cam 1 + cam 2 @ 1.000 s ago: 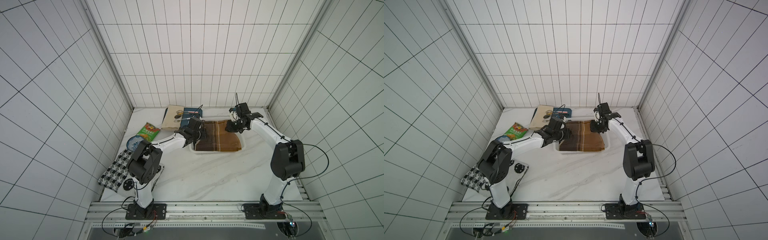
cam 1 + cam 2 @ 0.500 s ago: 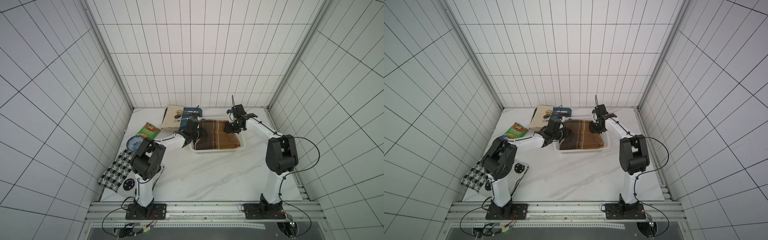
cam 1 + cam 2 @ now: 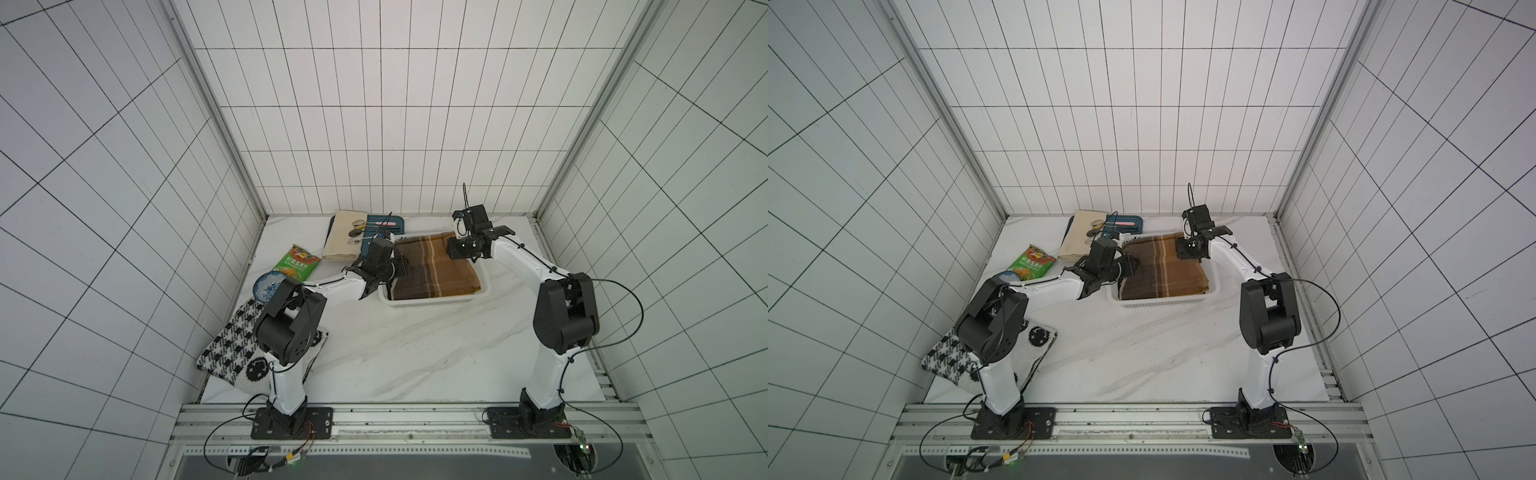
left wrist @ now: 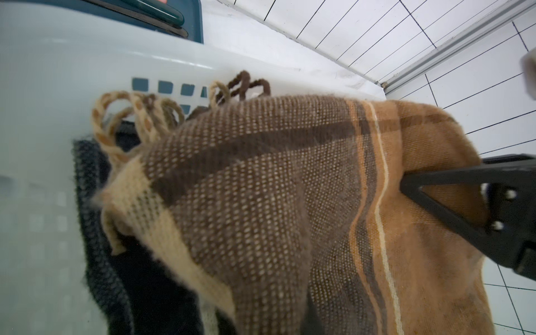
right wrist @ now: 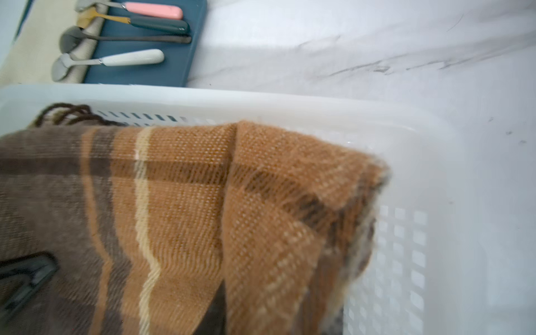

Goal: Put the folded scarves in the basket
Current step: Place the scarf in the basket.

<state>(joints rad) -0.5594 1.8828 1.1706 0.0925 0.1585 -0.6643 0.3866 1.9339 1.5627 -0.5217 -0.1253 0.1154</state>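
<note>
Dark-blue tray (image 5: 162, 72) of spoons (image 5: 130, 58), beige cloth (image 3: 340, 243) touching it, green snack bag (image 3: 298, 267), blue bowl (image 3: 268, 286), houndstooth cloth (image 3: 232, 345)

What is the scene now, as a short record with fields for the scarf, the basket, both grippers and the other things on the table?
scarf: brown, striped, folded, lying in the basket
basket: white, at the back middle of the table
left gripper: shut, seems to pinch the scarf's edge
right gripper: over the scarf's far corner; open or shut unclear
other things: blue tray with spoons, beige cloth, snack bag, bowl, black-and-white cloth
</note>
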